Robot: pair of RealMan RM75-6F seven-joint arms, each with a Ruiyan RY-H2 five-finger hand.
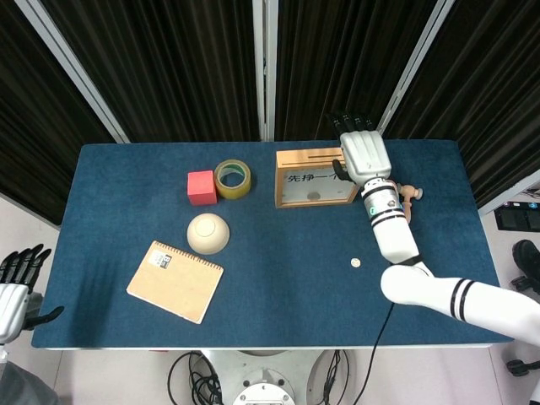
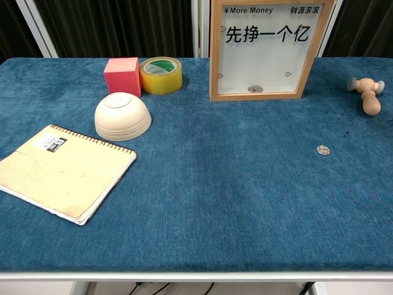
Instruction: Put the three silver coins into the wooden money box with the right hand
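The wooden money box (image 1: 310, 178) stands at the back of the blue table; in the chest view its clear front (image 2: 264, 49) shows silver coins (image 2: 255, 89) lying at the bottom. One more silver coin (image 1: 355, 263) lies loose on the cloth to the front right, and it also shows in the chest view (image 2: 323, 150). My right hand (image 1: 364, 154) hovers over the box's right end with its fingers stretched out and nothing visible in them. My left hand (image 1: 17, 283) hangs off the table's left front corner, fingers apart and empty.
A small wooden mallet (image 1: 407, 201) lies right of the box. Left of the box are a yellow tape roll (image 1: 233, 178) and a red cube (image 1: 201, 186), and nearer the front an upturned cream bowl (image 1: 208, 233) and a spiral notebook (image 1: 175, 280).
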